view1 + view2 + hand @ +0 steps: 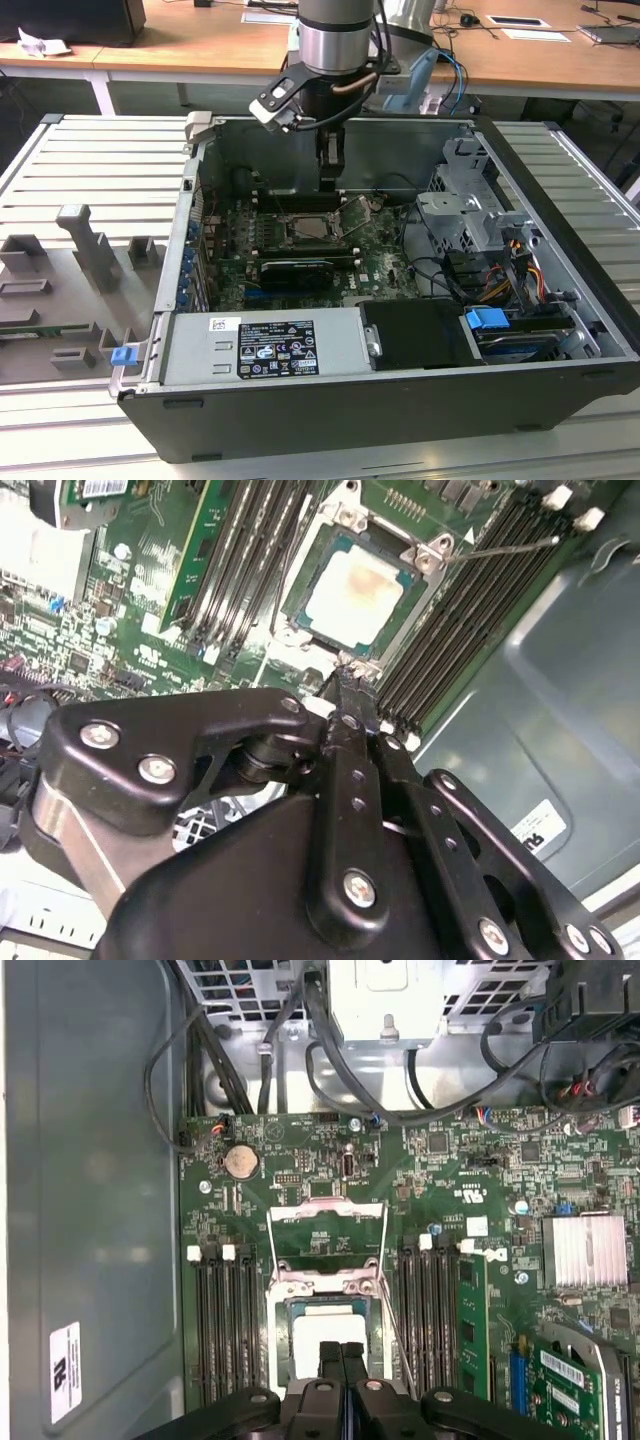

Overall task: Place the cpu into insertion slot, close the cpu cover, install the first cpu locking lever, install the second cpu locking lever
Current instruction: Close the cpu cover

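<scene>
Hovering over the cpu (355, 590), the claw (347, 675) is pressed together; ribbed grey table (90, 170), wooden desks (200, 45) behind.

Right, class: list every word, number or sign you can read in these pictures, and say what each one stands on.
No text can be read for certain.
Black label on the power supply, exterior view: print too small to read.
White sticker on the case wall, first wrist view: too blurred to read.
White markings on the motherboard, first wrist view: too small to read.
</scene>
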`<state>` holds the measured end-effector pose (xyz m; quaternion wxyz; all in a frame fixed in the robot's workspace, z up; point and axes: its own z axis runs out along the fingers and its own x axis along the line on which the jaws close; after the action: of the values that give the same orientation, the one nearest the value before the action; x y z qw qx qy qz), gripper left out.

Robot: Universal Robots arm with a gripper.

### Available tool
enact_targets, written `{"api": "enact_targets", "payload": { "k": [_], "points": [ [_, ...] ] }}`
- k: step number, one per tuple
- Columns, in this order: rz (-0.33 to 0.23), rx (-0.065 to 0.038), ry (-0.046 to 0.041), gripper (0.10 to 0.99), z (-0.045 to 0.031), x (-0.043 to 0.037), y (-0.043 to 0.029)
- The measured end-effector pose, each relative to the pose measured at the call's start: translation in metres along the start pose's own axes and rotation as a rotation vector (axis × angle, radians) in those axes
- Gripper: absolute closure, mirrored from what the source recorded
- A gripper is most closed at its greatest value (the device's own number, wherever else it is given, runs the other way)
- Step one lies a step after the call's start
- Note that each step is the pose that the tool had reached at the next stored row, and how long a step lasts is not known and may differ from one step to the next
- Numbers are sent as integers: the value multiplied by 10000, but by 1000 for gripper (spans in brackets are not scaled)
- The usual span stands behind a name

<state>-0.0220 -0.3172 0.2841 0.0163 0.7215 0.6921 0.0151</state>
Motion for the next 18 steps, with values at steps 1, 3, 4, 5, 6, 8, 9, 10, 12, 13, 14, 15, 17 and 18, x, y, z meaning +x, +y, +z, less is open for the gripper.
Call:
{"api": "enact_targets", "payload": {
  "k": [1,3,4,5,6,8,9,10,12,13,14,15,17,18],
  "points": [
    [1,0,0,980,1,1,16],
    [1,0,0,980,2,2,41],
    [1,0,0,980,3,2,59],
    [1,-1,0,980,3,3,68],
    [0,0,0,980,3,3,78],
    [0,0,0,980,5,4,103],
    [1,0,1,980,5,5,111],
    [1,0,0,980,5,5,120],
    [1,0,1,980,7,6,143],
    [2,0,1,980,7,7,153],
    [1,0,0,980,7,7,164],
    [0,-1,0,980,9,8,182],
    [0,0,0,980,11,9,204],
    [1,0,-1,980,12,9,207]
  ]
}}
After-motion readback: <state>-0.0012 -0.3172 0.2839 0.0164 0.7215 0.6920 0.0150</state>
